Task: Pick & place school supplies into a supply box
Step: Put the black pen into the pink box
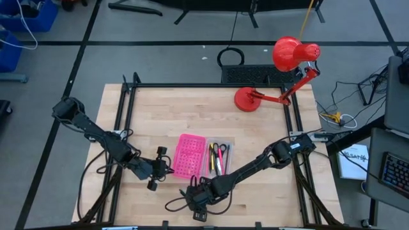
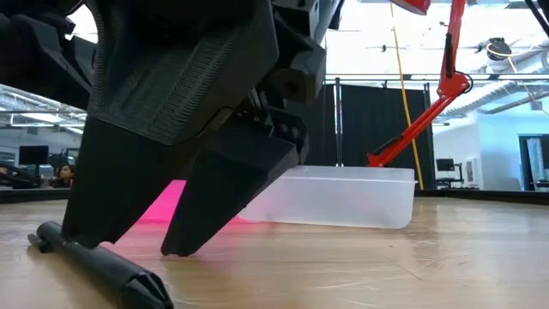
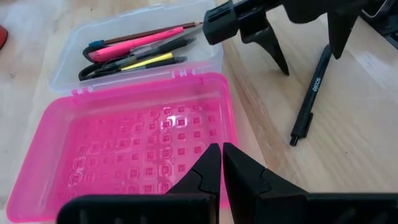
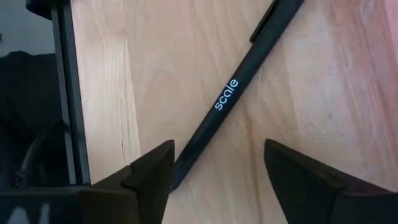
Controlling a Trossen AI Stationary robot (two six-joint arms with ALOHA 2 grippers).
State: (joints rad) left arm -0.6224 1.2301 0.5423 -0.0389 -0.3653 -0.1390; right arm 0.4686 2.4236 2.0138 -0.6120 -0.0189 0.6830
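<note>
Left pincer closed and empty, just beside the pink lid, clear box adjoining it on the counter holding pens and scissors, right pincer open, straddling a black pen lying on the counter
</note>
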